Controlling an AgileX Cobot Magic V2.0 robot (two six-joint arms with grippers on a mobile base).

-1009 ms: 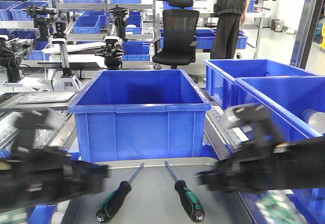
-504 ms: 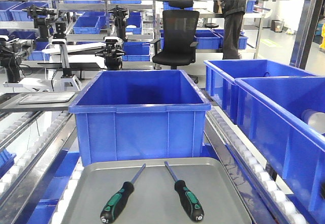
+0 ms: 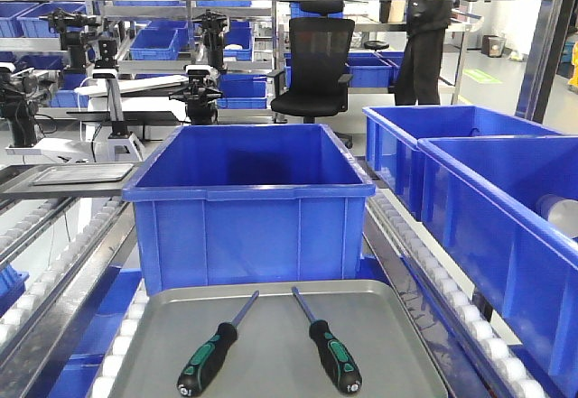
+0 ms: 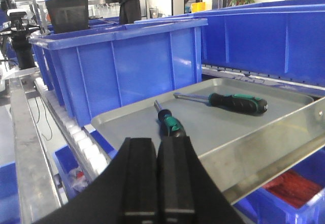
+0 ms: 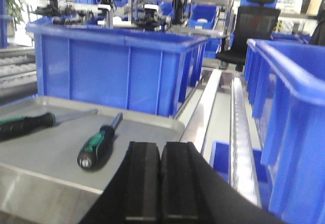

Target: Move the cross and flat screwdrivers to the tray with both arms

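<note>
Two black-and-green screwdrivers lie in the grey metal tray (image 3: 397,326), shafts pointing away and converging: the left one (image 3: 209,359) and the right one (image 3: 330,355). Neither arm shows in the front view. My left gripper (image 4: 158,148) is shut and empty, below the tray's left side, right in front of the nearer screwdriver (image 4: 171,124); the other screwdriver (image 4: 236,102) lies farther across the tray (image 4: 284,99). My right gripper (image 5: 160,150) is shut and empty, by the tray's (image 5: 152,120) right corner, with one screwdriver (image 5: 96,145) just left of it and the other (image 5: 25,124) farther left.
A deep blue bin (image 3: 248,204) stands right behind the tray. More blue bins (image 3: 506,181) line the right side beyond a roller rail (image 3: 433,276). Another roller rail (image 3: 54,272) runs on the left. A black office chair (image 3: 316,64) and a person (image 3: 420,41) are far back.
Both arms, blurred over the tray's sides a second ago, have pulled back out of the front view. The screwdrivers stay on the tray. The person in the background has shifted slightly right.
</note>
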